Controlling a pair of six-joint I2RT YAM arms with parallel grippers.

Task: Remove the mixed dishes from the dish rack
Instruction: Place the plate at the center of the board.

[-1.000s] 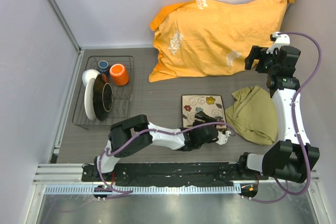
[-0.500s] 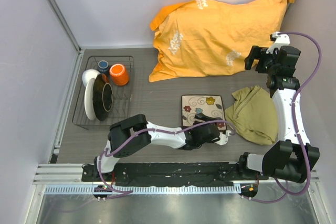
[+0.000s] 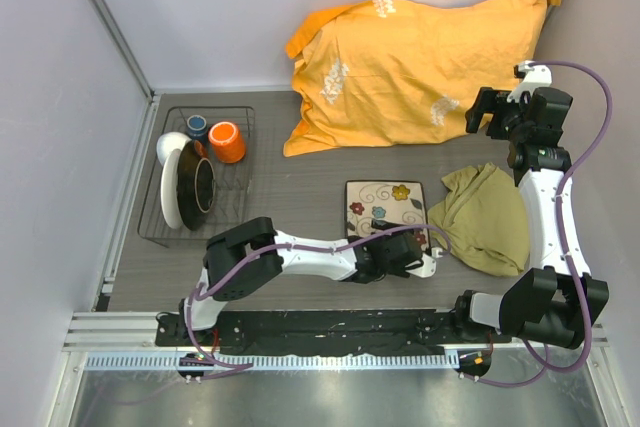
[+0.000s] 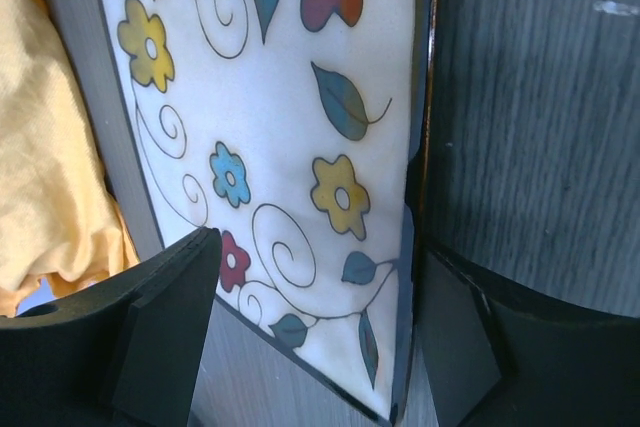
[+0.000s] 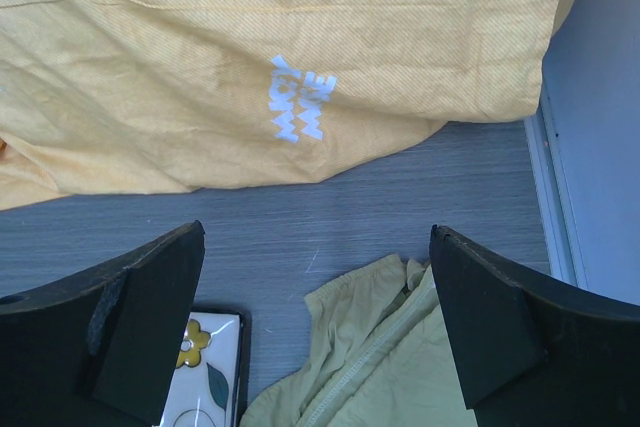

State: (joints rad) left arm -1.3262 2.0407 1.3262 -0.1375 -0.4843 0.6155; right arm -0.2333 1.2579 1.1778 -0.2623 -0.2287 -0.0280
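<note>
plate (image 4: 300,137), square, white, flowered, dark-rimmed, flat within wide left tool (image 4: 315,257), right tool (image 5: 315,237) wide

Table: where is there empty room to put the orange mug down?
Biggest bare patch: the table middle, between the dish rack and the square flowered plate, in front of the orange cloth. Crowded: the right, where the green cloth sits beside the plate, and the front, under the left arm.

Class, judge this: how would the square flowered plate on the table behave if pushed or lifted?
The square plate looks rigid and glazed, so probably slippery to grip. Lying flat on the table, it would likely slide, not roll. Possibly fragile.
</note>
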